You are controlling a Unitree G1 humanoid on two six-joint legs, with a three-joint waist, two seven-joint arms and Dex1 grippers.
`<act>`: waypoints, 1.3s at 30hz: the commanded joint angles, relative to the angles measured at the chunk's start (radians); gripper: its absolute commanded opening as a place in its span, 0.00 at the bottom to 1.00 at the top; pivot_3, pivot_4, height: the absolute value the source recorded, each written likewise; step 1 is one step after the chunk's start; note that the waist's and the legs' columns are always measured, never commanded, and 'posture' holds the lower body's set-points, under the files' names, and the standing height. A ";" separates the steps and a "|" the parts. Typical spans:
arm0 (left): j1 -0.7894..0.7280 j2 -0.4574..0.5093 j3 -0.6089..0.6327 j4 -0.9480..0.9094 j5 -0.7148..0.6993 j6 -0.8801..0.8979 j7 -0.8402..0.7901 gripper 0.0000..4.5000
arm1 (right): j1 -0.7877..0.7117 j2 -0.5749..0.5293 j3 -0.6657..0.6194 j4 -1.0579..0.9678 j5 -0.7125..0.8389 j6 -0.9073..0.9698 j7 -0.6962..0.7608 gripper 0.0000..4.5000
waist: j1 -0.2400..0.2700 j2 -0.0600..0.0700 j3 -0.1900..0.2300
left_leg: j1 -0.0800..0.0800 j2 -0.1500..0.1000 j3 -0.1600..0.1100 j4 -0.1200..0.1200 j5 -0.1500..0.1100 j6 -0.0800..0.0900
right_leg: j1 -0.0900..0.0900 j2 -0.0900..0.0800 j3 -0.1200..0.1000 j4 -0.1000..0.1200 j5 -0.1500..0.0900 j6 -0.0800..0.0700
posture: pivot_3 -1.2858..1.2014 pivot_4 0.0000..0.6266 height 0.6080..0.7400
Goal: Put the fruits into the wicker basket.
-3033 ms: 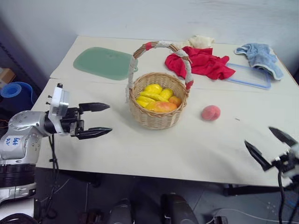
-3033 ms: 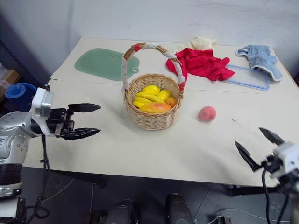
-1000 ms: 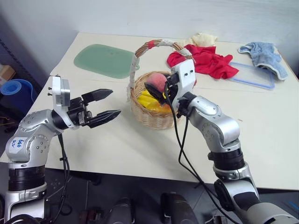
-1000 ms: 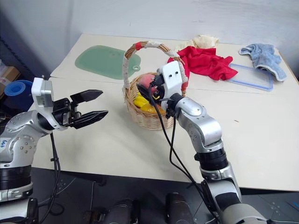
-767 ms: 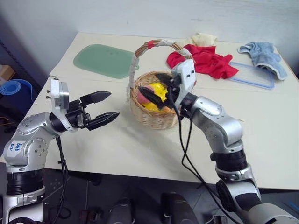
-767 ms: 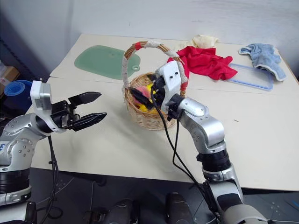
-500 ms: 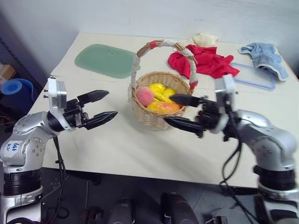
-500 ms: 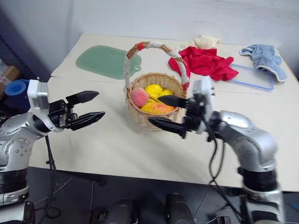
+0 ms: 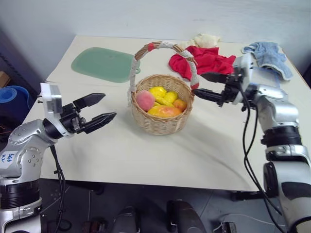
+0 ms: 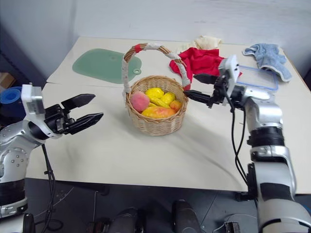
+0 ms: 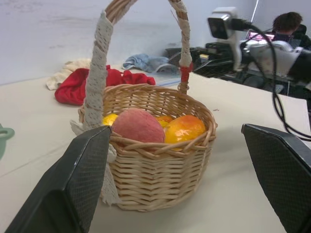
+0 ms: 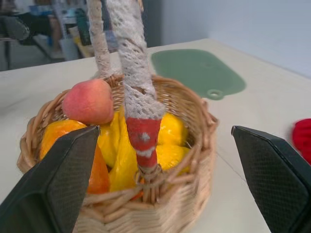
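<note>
The task isn't done yet: the peach (image 9: 145, 100) and mango (image 9: 163, 99) lie in the wicker basket (image 9: 158, 124) mid-worktop (image 9: 146, 155), both grippers' jaws spread, empty: left gripper (image 9: 95, 109), right gripper (image 9: 206, 85).

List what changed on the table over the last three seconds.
The peach left the table right of the wicker basket; the right gripper carried it in, released it and is now at the basket's handle, open. The left gripper, mango, cloths and green mat stayed put.

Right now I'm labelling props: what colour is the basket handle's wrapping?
White lace with red patches on the handle, clearest in the right wrist view.
</note>
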 commanded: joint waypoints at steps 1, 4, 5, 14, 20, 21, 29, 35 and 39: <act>-0.022 0.011 0.012 -0.047 -0.028 0.000 0.002 1.00 | -0.071 0.019 0.016 0.069 -0.036 -0.033 0.087 0.87 | 0.001 0.000 0.000 | -0.001 0.000 0.000 0.000 0.000 0.000 | 0.000 0.000 0.000 0.000 0.000 0.000 | 0.52 0.24 1.00; -0.009 0.011 0.011 -0.062 -0.031 0.007 -0.002 1.00 | -0.095 0.044 -0.004 0.092 -0.029 -0.040 0.109 0.66 | 0.001 0.000 0.000 | -0.001 -0.001 0.000 0.000 -0.001 0.001 | 0.000 -0.001 -0.001 0.000 0.000 0.001 | 0.52 0.24 1.00; -0.006 0.010 0.011 -0.065 -0.032 0.008 -0.002 1.00 | -0.097 0.046 -0.010 0.093 -0.028 -0.044 0.113 0.58 | 0.001 0.000 0.000 | -0.002 -0.001 -0.001 0.000 -0.001 0.001 | 0.000 -0.002 -0.001 0.000 0.000 0.001 | 0.52 0.24 1.00; -0.010 -0.015 -0.029 -0.059 -0.024 -0.003 -0.012 1.00 | 0.148 -0.026 -0.110 -0.277 0.084 0.112 0.094 0.04 | 0.018 0.000 0.000 | -0.001 0.000 -0.004 0.000 -0.001 0.000 | 0.001 -0.002 -0.004 0.000 0.000 0.001 | 0.52 0.24 1.00; -0.046 -0.039 -0.077 -0.009 -0.006 -0.028 -0.044 1.00 | 0.464 -0.098 -0.351 -0.880 0.283 0.351 -0.193 0.04 | 0.033 0.002 0.001 | -0.003 0.000 -0.006 0.000 -0.002 -0.001 | 0.000 -0.002 -0.007 0.000 0.000 0.001 | 0.52 0.24 1.00; -0.056 -0.045 -0.089 0.004 -0.001 -0.033 -0.052 1.00 | 0.517 -0.114 -0.402 -0.944 0.301 0.375 -0.236 0.04 | 0.035 0.002 0.001 | -0.003 0.000 -0.005 0.000 -0.002 -0.001 | 0.000 -0.002 -0.007 0.000 0.000 0.001 | 0.52 0.24 1.00; -0.198 -0.105 -0.192 0.167 0.058 -0.092 -0.144 1.00 | 0.839 -0.176 -0.779 -1.095 0.259 0.365 -0.504 0.04 | 0.055 0.002 0.001 | -0.002 -0.003 -0.003 0.001 -0.001 0.001 | 0.003 -0.001 -0.005 -0.007 0.000 0.001 | 0.52 0.24 1.00; -0.265 -0.127 -0.217 0.259 0.093 -0.129 -0.201 1.00 | 0.920 -0.241 -0.864 -0.976 0.175 0.333 -0.600 0.04 | 0.044 0.002 0.001 | 0.001 -0.003 0.002 0.001 -0.001 0.002 | 0.002 0.000 -0.003 -0.006 0.001 0.001 | 0.52 0.24 1.00; -0.271 -0.140 -0.221 0.264 0.101 -0.135 -0.206 1.00 | 0.898 -0.282 -0.878 -0.830 0.123 0.289 -0.650 0.04 | 0.036 0.002 0.001 | 0.004 -0.002 0.005 0.000 0.000 0.002 | 0.002 0.001 -0.002 -0.004 0.001 0.001 | 0.52 0.24 1.00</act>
